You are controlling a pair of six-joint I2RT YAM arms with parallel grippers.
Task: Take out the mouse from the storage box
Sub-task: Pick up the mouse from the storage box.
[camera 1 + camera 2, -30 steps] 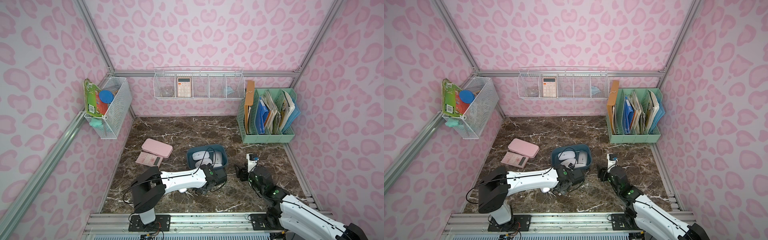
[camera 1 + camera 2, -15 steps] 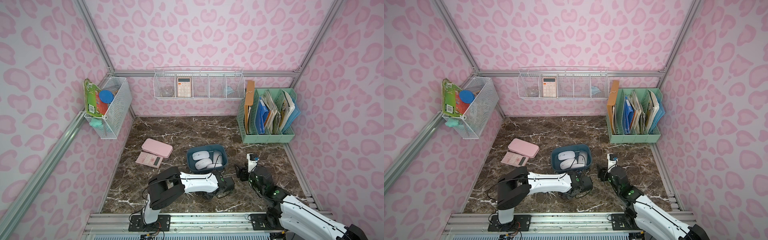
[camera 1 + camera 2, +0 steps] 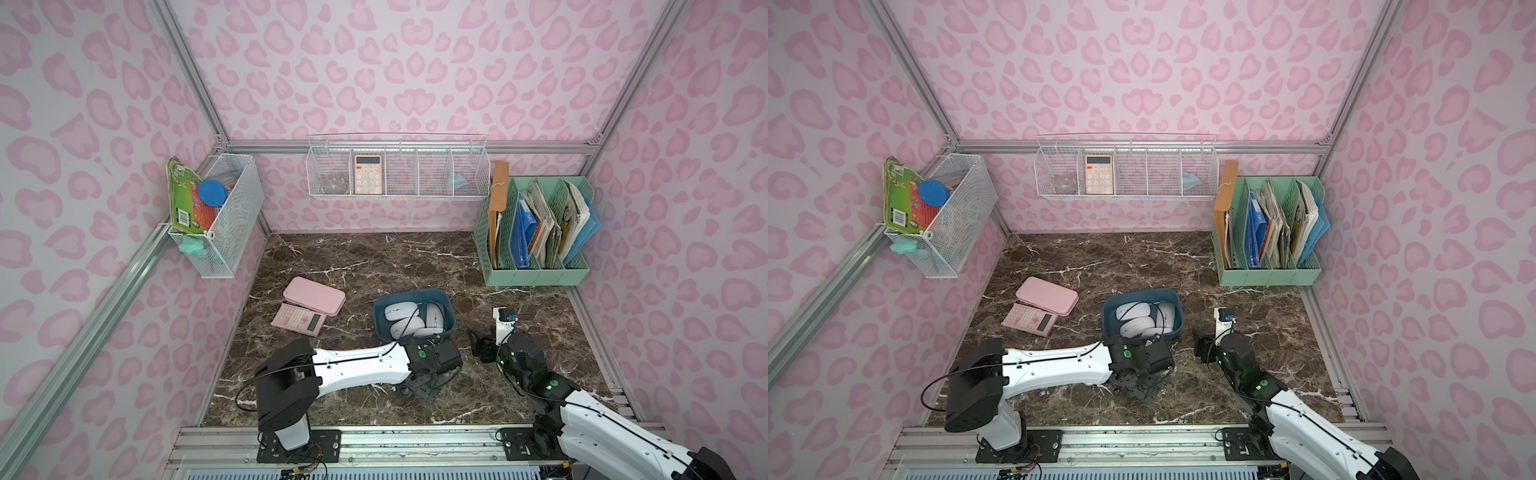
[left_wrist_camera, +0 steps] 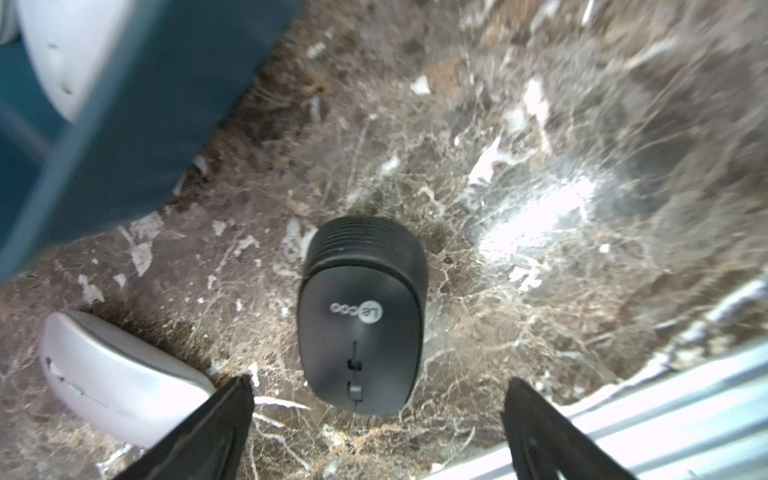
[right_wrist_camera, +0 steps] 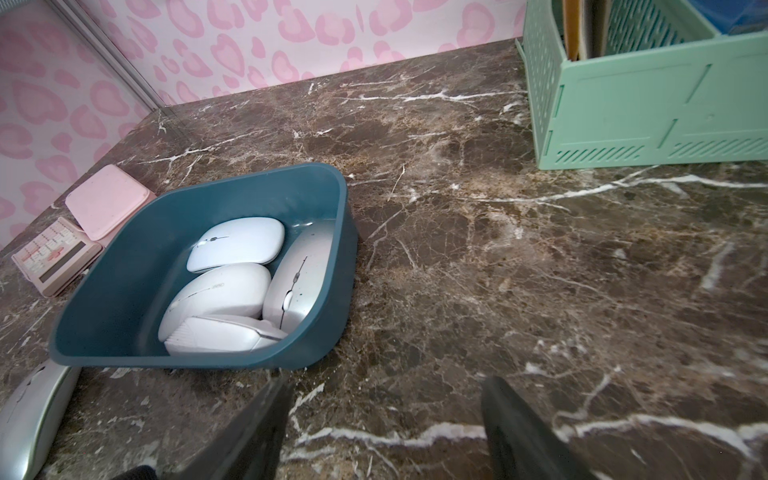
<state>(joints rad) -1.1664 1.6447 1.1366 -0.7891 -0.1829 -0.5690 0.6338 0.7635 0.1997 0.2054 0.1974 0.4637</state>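
The dark blue storage box (image 5: 124,270) holds several white mice (image 5: 237,245). It stands mid-table in both top views (image 3: 379,320) (image 3: 1109,316). A black mouse (image 4: 361,316) lies on the marble just in front of the box (image 4: 137,104), between the spread fingers of my left gripper (image 4: 380,384), which is open and apart from it. Beside it a white mouse (image 4: 120,374) also lies on the table. In the top views my left gripper (image 3: 419,390) hides the black mouse. My right gripper (image 5: 386,386) (image 3: 478,347) hovers open and empty to the right of the box.
A flat pink case (image 3: 314,296) and a pink calculator (image 3: 298,319) lie left of the box. A green file rack (image 3: 536,249) stands at the back right. White wire baskets (image 3: 397,174) hang on the walls. The metal front rail (image 4: 665,407) runs close to the black mouse.
My left gripper carried the black mouse from the box's front edge down to the table in front of it, then opened and let go. My right gripper's jaws spread slightly wider.
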